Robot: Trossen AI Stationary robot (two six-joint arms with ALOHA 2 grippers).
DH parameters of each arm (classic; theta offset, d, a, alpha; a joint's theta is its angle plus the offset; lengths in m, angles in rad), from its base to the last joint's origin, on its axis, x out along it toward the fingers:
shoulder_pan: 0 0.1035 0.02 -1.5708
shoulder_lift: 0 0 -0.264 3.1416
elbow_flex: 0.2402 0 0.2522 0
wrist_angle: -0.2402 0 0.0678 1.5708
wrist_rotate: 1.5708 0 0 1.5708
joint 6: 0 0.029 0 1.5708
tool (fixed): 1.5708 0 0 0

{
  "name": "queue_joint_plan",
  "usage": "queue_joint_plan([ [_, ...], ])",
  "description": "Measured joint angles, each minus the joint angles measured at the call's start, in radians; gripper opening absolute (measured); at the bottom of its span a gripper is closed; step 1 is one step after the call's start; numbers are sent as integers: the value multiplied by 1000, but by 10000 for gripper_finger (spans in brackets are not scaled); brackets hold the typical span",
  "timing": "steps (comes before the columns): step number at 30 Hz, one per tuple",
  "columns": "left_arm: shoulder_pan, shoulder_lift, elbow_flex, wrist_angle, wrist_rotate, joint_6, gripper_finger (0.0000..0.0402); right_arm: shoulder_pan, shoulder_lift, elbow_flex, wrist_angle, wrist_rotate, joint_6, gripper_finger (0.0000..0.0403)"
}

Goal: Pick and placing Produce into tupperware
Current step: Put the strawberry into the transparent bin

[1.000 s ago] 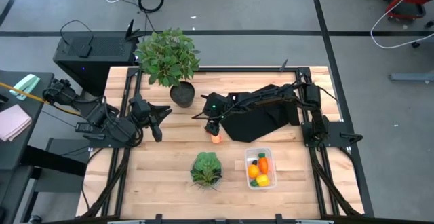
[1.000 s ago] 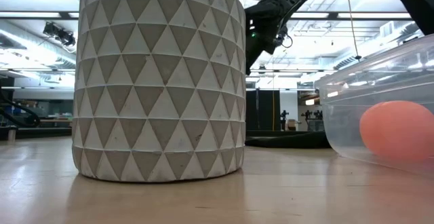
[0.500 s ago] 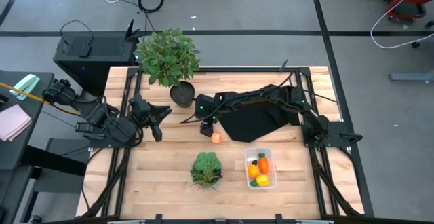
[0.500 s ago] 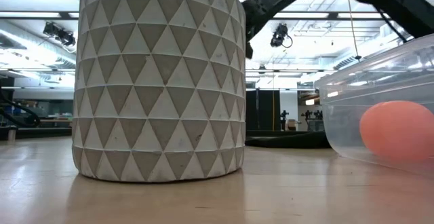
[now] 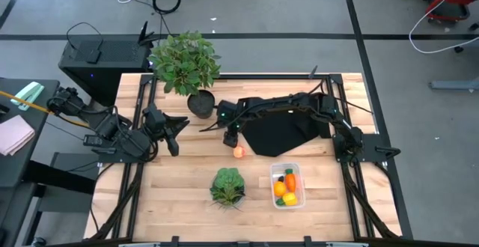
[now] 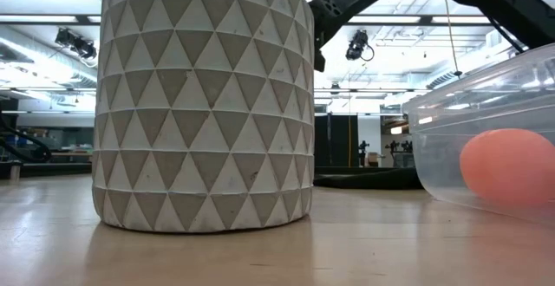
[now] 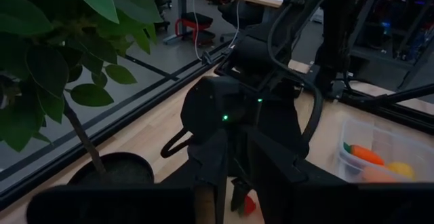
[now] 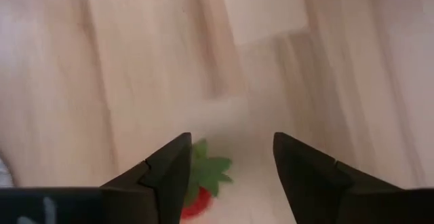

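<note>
My right gripper (image 8: 230, 176) stands open, pointing steeply down over the tiny red piece (image 8: 200, 187), which has green leaves and lies on the wooden table between the two fingers without touching them. The clear tupperware (image 5: 287, 185) stands at the near right and holds the orange carrot (image 5: 290, 180), the orange ball (image 5: 279, 189) and the yellow piece (image 5: 290, 198). My left gripper (image 5: 174, 131) waits at the table's left side.
A potted green plant (image 5: 185, 63) in a dark pot (image 6: 204, 104) stands at the far left, close to my right gripper. A green plant in a patterned pot stands left of the tupperware. A black cloth (image 5: 284, 135) lies under my right arm.
My right gripper has gone a little toward the table's left and far edge and has tipped more steeply down. The red piece has stayed where it was.
</note>
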Motion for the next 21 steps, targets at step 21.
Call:
queue_joint_plan([
  [21, 0, 0, 0, 1, 0, 0, 75, -18, 0, -1, -27, -30, 0, 156],
])
